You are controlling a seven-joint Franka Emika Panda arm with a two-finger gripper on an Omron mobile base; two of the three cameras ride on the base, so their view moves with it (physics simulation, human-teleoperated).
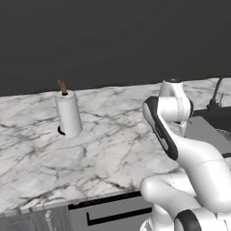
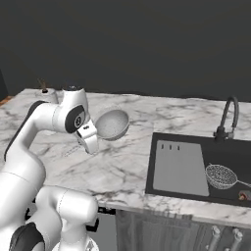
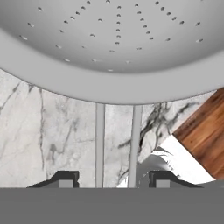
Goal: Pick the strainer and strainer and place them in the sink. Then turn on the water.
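**Second strainer in the air, sink next**

The hand [image 2: 93, 138] pinches the twin wire handle of a round, pale grey perforated strainer bowl [image 2: 112, 124], carrying it lifted above the white-and-grey marbled worktop [image 2: 122, 166]. In the hand view the two dark fingertips [image 3: 65, 179] stand either side of the handle's two wires, and the bowl's dotted inner wall [image 3: 113, 35] fills the upper part of the frame. The bowl hangs tilted, mouth turned partly sideways.

Off to the right, well apart from the carried bowl, a silvery wire-mesh strainer [image 2: 220, 176] already lies in the black rectangular sink [image 2: 230, 147], just beside the flat grey drainboard panel [image 2: 179, 169]. The slim black gooseneck tap [image 2: 228, 115] stands behind it; no stream of water is running.

So the step in hand looks like transport of the second strainer. The next move calls for a swing rightward across the worktop, past the drainboard, lowering over the open basin without striking the tap or the mesh strainer, then releasing.
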